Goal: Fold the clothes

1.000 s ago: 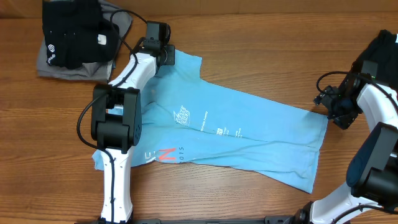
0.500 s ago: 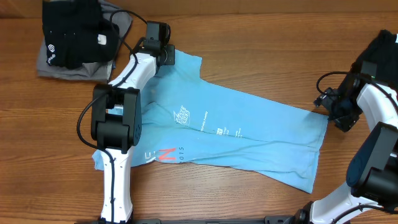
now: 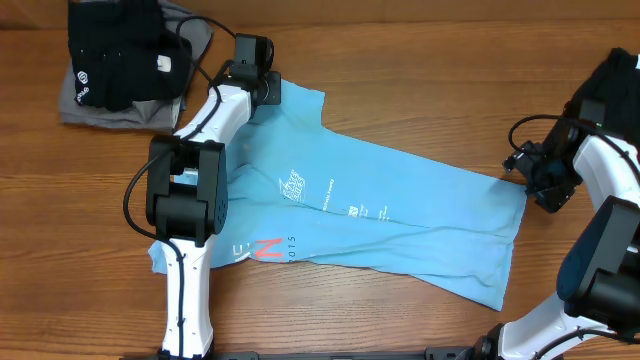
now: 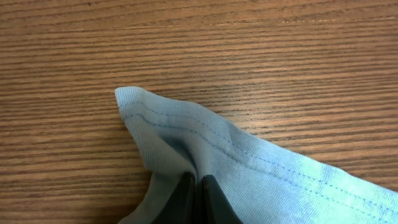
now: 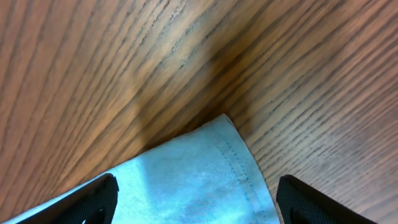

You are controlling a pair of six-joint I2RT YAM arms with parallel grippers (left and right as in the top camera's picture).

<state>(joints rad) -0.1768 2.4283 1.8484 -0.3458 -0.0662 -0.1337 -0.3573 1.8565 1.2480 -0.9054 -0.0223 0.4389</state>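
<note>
- Across the middle of the desk point(image 3: 420, 70), the light blue T-shirt point(image 3: 400, 215) lies spread out on a slant. Its upper end points toward the far left corner and its hem toward the right edge. The white lettering and red-orange print face up.
- At the far left corner, a black garment point(image 3: 120, 50) sits on a grey garment point(image 3: 100, 108), near the shirt's upper end but apart from it.
- The left gripper point(image 3: 262, 88) is closed tight on a pinch of the shirt's far left corner, apparently a sleeve. In the left wrist view, the stitched corner point(image 4: 134, 102) pokes out past the fingertips and rests on the wood.
- The right gripper point(image 3: 540, 185) is near the right edge with its jaws spread wide and nothing in them. In the right wrist view, the hem corner point(image 5: 227, 124) lies flat between the two fingers. Whether they touch the cloth cannot be told.
- The step in hand looks like taking hold of two opposite ends before the first fold. The left end is secured and the right end is not yet gripped.
- The next move probably calls for the right gripper to sink onto the hem corner and close on every layer there, deep enough past the stitching to hold.
- After that, both arms would need to lift together with even tension, so the thin cloth neither slips out nor bunches.
</note>
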